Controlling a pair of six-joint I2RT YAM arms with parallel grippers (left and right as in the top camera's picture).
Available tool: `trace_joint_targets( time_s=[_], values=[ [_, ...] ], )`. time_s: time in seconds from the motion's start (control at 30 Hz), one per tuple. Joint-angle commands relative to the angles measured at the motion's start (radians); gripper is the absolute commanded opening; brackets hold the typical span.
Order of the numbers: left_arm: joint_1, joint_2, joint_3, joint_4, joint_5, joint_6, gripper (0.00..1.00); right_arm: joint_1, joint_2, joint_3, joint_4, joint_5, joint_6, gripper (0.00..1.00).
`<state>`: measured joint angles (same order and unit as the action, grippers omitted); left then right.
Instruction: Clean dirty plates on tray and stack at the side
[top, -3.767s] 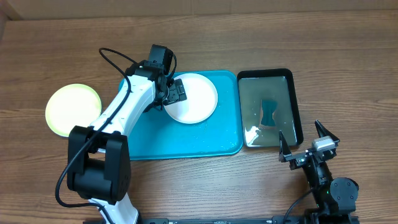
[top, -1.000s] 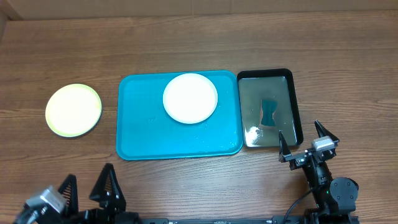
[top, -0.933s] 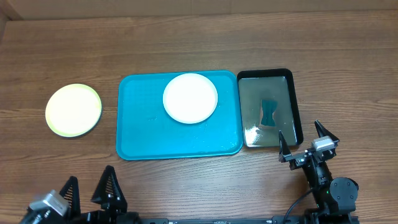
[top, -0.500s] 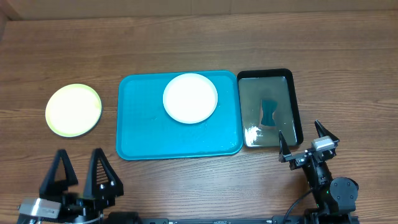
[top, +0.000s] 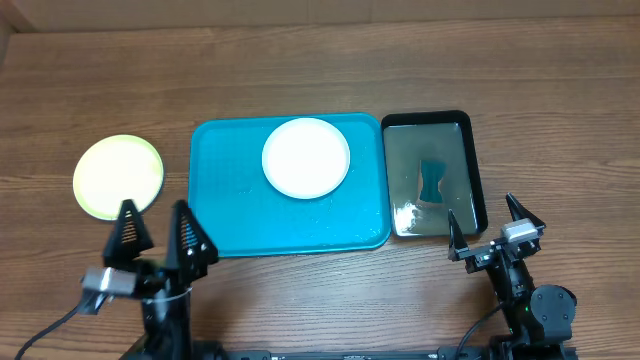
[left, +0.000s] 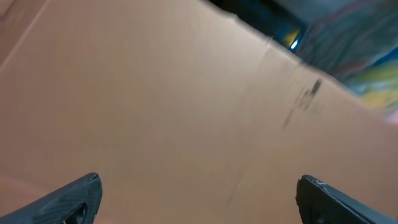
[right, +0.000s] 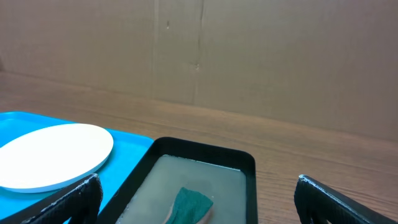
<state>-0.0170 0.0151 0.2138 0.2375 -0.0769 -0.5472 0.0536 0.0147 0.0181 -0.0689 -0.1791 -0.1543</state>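
Plates first: the white plate sits flat on the tray, up near its far edge and a bit right of centre. It's round, smooth plastic with a low rim. The yellow-green plate lies flat on the counter, well off to the left of the tray and not touching it. The tray itself is bright teal plastic, rectangular with rounded corners and a raised lip, with a few wet glints on its floor near the white plate.

The left gripper hangs over the near-left of the counter. The arm is raised high over its base, the black pointed fingers aim toward the far side, and the jaws are wide apart with nothing between them. From overhead one finger overlaps the near edge of the yellow-green plate, but it's too high to touch. Its wrist cam is tilted up and blurry, pretty much all cardboard wall.

The right gripper sits low at the near right, jaws spread wide and empty, pointing at the near end of the black tray. That one is glossy and narrower, just beside the teal tray. It holds a shallow pool of water with a teal scrap in it, bow-tie shaped, sponge or cloth, can't say. The counter is brown wood grain.
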Motion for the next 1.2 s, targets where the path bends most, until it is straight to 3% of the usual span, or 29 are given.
trace_joint_targets(
  time_s=[0.0, 0.2, 0.53, 0.87, 1.07, 1.17],
  values=[
    [0.011, -0.011, -0.064, 0.006, -0.012, 0.001, 1.0, -0.003, -0.012, -0.01, 0.006, -0.002, 0.0, 1.0],
    [0.011, -0.011, -0.15, -0.015, -0.013, 0.002, 1.0, -0.003, -0.012, -0.01, 0.006, -0.002, 0.0, 1.0],
    [0.011, -0.011, -0.167, -0.218, -0.008, 0.091, 1.0, -0.003, -0.012, -0.01, 0.006, -0.002, 0.0, 1.0],
    [0.011, -0.012, -0.209, -0.312, 0.064, 0.274, 1.0, -0.003, -0.011, -0.01, 0.006, -0.002, 0.0, 1.0],
    [0.01, -0.012, -0.209, -0.314, 0.106, 0.473, 1.0, -0.003, -0.011, -0.01, 0.006, -0.002, 0.0, 1.0],
    [0.01, -0.012, -0.209, -0.314, 0.103, 0.492, 1.0, -0.003, -0.011, -0.01, 0.006, -0.002, 0.0, 1.0]
  ],
)
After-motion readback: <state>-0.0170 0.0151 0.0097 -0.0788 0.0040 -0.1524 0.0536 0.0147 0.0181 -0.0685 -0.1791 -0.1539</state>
